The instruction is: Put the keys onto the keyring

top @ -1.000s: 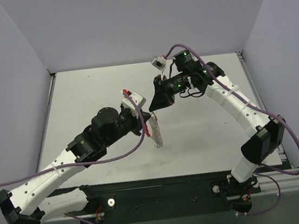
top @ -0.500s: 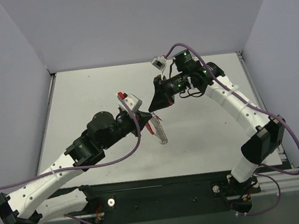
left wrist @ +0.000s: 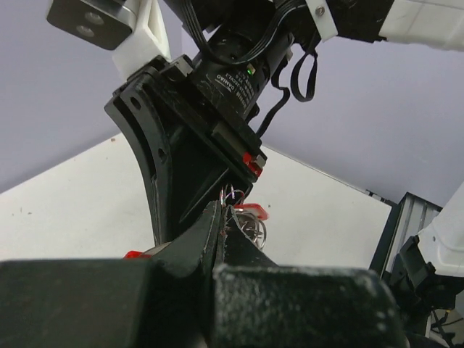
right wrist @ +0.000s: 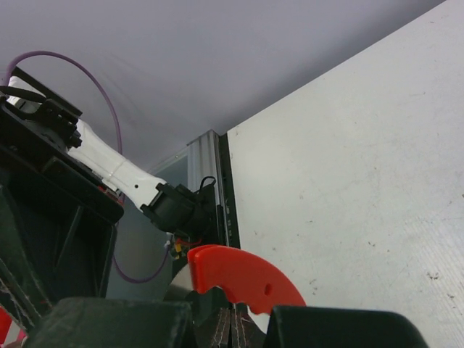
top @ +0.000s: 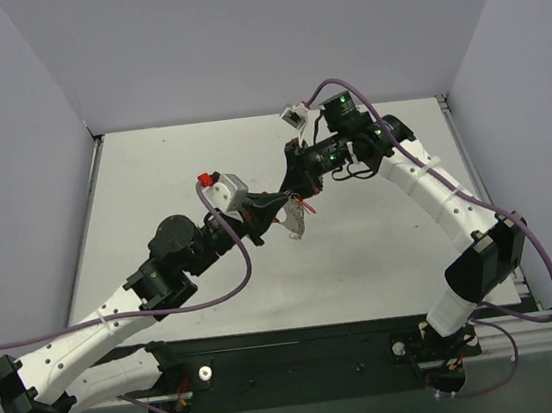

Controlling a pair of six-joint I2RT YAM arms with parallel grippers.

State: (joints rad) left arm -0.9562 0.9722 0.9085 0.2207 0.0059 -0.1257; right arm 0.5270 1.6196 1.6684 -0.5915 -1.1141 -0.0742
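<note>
Over the last second the left arm has rolled its wrist up and in. The bunch of small thin silver metal keys (top: 296, 222), which hung as a long straight row then, now sits gathered and slanted just below the right gripper (top: 299, 188). The right arm has hardly shifted.

The left gripper (top: 274, 207) has its jaws pressed together, and the keys dangle from its tip, so it appears to be clamped on them. The right gripper is closed on the thin bright red curved plastic keyring (right wrist: 243, 279).

The coming move turns on how close the two tips are. The left gripper's tip is almost touching the right gripper, on its near-left side. The key row's long axis runs down and away from the right gripper, above the white table (top: 171, 169). The left arm carries the keys, so closing that gap looks like its job.

The right wrist view shows the keyring as a flat crescent rising from the fingers, with no keys in sight. The left wrist view shows the silver loops of the keys and a red arc just past the closed fingertips, right under the right gripper. Whether any key is threaded yet, I cannot tell.
</note>
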